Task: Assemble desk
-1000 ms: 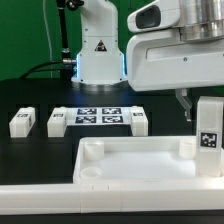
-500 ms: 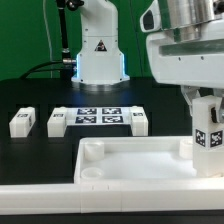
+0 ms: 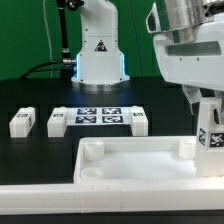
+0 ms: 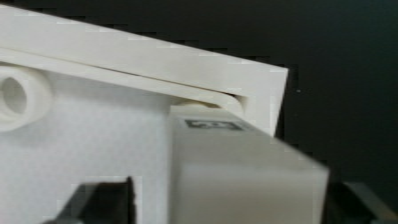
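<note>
1st tech: One leg (image 3: 211,120) stands upright at the tabletop's (image 3: 130,150) near corner, exterior view's right. Seated in a socket? Cannot tell. Handling?

2nd tech: Rigid white plastic, blocky square section, smooth faces; prob. light, a bit slippery. Grip pt: two opp. flat sides, upper half. Keep off the tag (image 3: 210,141) face. Tabletop: wide, rimmed, stiff.

1st tech: Gripper (image 3: 203,102)?

2nd tech: Fingers (image 3: 190,100) sit beside the leg's top; opening, not clamped. Three loose legs (image 3: 57,122) lie beyond the tabletop's far rim, flanking the marker board (image 3: 98,117).
</note>
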Motion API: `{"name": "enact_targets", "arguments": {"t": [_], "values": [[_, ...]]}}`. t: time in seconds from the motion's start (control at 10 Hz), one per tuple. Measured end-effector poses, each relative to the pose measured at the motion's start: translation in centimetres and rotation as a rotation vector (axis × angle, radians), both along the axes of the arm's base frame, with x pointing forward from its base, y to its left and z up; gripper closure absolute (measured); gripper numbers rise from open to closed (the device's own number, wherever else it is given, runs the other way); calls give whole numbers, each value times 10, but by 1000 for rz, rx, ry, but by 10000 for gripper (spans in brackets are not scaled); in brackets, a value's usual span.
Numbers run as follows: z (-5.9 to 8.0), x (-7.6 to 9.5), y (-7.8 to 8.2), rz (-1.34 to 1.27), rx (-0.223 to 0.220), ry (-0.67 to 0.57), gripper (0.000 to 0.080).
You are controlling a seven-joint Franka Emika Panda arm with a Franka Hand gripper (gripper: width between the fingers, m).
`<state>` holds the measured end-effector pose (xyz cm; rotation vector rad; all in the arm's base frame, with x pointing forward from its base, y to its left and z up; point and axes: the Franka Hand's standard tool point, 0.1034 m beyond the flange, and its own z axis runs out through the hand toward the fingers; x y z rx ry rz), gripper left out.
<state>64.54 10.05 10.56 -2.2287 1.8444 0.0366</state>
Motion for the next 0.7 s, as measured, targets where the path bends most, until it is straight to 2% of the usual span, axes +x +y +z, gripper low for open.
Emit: {"name": "enact_targets", "arguments": {"t": [0.1, 0.2, 0.3, 0.6, 0.7], "values": [[0, 0, -5, 215, -32, -42, 275], [-1, 1, -9, 423, -54, -74, 175], [-1, 1, -8, 435, -56, -77, 157], [-1, 0, -7, 664, -90, -114, 151], [3, 1, -2, 902, -136, -113, 150]]}}
